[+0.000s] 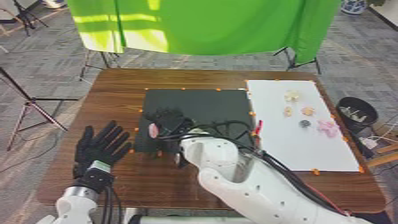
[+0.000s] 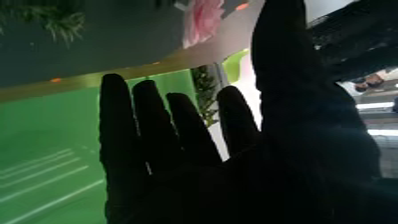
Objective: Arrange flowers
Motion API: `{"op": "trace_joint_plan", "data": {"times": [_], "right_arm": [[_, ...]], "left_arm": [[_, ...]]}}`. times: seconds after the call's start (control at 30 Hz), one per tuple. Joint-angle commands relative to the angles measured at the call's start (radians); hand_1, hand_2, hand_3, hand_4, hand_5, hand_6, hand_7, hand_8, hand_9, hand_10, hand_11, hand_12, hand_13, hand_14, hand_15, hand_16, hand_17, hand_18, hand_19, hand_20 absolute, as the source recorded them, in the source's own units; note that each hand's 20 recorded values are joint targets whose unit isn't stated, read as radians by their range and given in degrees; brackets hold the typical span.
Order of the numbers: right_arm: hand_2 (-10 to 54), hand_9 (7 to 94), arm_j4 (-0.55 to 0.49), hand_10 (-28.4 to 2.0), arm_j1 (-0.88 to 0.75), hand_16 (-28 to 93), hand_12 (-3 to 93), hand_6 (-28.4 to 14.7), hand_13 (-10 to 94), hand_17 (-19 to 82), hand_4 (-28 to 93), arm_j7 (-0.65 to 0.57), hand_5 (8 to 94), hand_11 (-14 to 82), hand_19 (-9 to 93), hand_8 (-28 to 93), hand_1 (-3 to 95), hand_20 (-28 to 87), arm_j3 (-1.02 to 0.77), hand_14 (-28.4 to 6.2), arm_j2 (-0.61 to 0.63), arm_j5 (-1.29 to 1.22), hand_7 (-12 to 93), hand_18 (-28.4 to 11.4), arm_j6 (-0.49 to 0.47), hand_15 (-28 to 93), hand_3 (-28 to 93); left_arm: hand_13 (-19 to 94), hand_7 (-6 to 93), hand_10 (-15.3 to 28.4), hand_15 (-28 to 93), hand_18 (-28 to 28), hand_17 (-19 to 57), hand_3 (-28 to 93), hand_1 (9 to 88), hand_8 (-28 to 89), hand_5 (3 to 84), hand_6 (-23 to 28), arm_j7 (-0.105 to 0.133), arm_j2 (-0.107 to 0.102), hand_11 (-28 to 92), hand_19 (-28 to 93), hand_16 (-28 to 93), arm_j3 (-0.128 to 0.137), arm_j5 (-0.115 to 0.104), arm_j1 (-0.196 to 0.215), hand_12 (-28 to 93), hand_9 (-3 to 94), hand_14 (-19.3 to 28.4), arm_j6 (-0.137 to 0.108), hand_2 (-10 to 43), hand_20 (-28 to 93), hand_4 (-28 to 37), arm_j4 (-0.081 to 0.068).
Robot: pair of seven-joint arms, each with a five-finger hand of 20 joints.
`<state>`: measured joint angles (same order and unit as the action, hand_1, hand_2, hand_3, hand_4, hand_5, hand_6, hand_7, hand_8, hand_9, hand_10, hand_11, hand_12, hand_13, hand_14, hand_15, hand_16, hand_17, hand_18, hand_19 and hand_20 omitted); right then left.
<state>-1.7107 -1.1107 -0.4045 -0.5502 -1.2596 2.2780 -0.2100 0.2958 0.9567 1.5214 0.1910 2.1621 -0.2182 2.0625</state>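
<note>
Fingers of right hand (image 1: 172,121) straight, slightly spread, gripping nothing, over black mat (image 1: 226,102), pink flower (image 1: 154,131) near that hand; other blooms (image 1: 308,111) on white sheet (image 1: 289,147); left hand (image 1: 99,146) open, left side of table (image 1: 115,95).

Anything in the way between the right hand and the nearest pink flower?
Nothing visible. The pink flower lies just beyond the fingertips of the right hand; the green foliage is off to the side.
</note>
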Motion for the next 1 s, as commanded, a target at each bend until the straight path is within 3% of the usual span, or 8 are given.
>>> {"op": "trace_joint_plan", "data": {"times": [0.03, 0.37, 0.6, 0.7, 1.0], "right_arm": [[-9.5, 30.9, 0.013, -17.2, -0.031, 22, 13.0, -7.2, 30, 8, -20, -0.037, 31.5, 1.5, 36, -6, 61.1, 15, 0.02, -16.1, -0.019, 0.036, 0, -18.4, 0.031, 7, 16], [-9.5, 30.9, 0.05, -17.9, -0.046, 22, 13.0, -7.7, 30, 8, -23, -0.027, 31.2, 1.4, 37, -6, 60.8, 14, 0.033, -16.5, -0.022, 0.115, 0, -18.8, 0.011, 7, 20], [-9.5, 31.8, 0.082, -18.0, -0.018, 22, 12.8, -7.8, 31, 8, -22, -0.044, 31.6, 1.6, 40, -7, 61.5, 14, 0.051, -16.4, -0.017, 0.127, 3, -18.9, 0.084, 7, 18], [-9.5, 32.6, 0.092, -17.8, 0.002, 21, 12.6, -7.7, 32, 8, -20, -0.041, 32.3, 2.2, 40, -8, 62.4, 14, 0.057, -16.1, -0.011, 0.131, 4, -18.8, 0.09, 8, 14], [-9.5, 33.2, 0.104, -17.4, 0.023, 21, 12.6, -7.1, 32, 9, -14, -0.049, 32.8, 2.4, 40, -9, 64.5, 14, 0.051, -15.7, -0.004, 0.121, 6, -18.2, 0.085, 8, 4]], "left_arm": [[20, 13.0, 16.4, 37, 15.7, -10.2, 52, 25.1, -7, 38.0, 9.5, 0.017, -0.006, 23, 37, -8, -0.005, 0.003, 0.002, 11, 29.7, 18.6, 0.021, 22.4, 3, -28.3, -0.004], [21, 12.7, 16.4, 38, 17.0, -11.2, 51, 24.9, -7, 37.9, 9.9, 0.01, -0.002, 22, 39, -6, -0.011, 0.014, -0.009, 14, 30.0, 19.2, 0.018, 22.2, 2, -28.3, -0.009], [22, 12.1, 17.3, 38, 17.8, -11.4, 53, 24.0, -7, 37.8, 10.2, 0.009, -0.003, 21, 41, -5, -0.008, 0.017, -0.004, 13, 30.9, 20.6, 0.019, 22.2, 1, -28.3, -0.006], [22, 11.7, 17.9, 38, 17.7, -11.4, 54, 24.0, -7, 38.3, 10.4, 0.017, -0.006, 21, 41, -5, -0.01, 0.005, 0.0, 13, 31.5, 21.5, 0.019, 21.9, 1, -28.3, -0.006], [21, 10.0, 18.5, 37, 16.5, -10.7, 58, 22.6, -7, 39.4, 10.6, 0.022, -0.009, 19, 39, -8, -0.009, 0.0, 0.008, 11, 31.8, 21.9, 0.016, 21.3, 1, -28.3, -0.004]]}}
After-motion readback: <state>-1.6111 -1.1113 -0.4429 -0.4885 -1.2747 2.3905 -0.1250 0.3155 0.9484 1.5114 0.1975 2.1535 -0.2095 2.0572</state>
